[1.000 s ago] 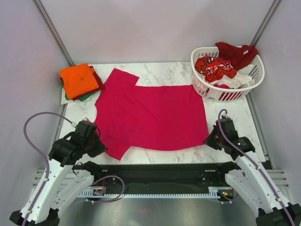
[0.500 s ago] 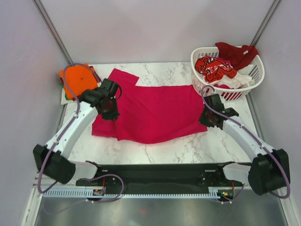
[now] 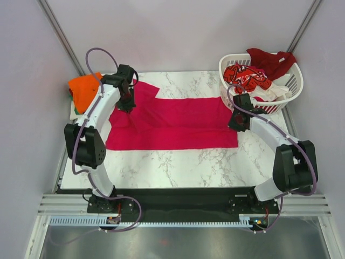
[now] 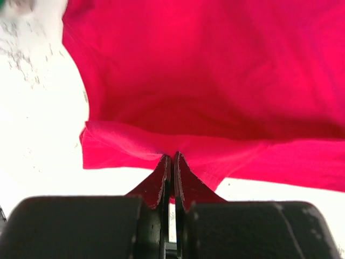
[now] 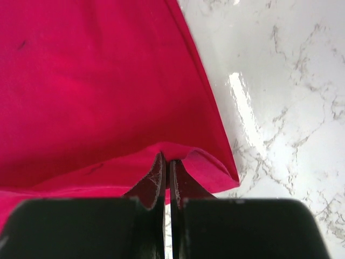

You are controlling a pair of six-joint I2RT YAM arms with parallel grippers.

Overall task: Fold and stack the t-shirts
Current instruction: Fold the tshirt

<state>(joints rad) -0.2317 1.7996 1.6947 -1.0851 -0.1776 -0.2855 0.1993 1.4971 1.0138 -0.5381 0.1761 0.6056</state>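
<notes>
Left tool (image 3: 128, 104) and right tool (image 3: 236, 122) each pinch the folded-over edge of the magenta t-shirt (image 3: 172, 129) lying mid-counter (image 3: 188, 167), so set both corners level across the middle of the shirt, cloth taut, before release.

White marble tbl (image 3: 183, 164) w/ plain pale walls (image 3: 178, 32) on 3 sides, even light.

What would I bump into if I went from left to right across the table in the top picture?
orange shirt → magenta shirt → basket
</notes>
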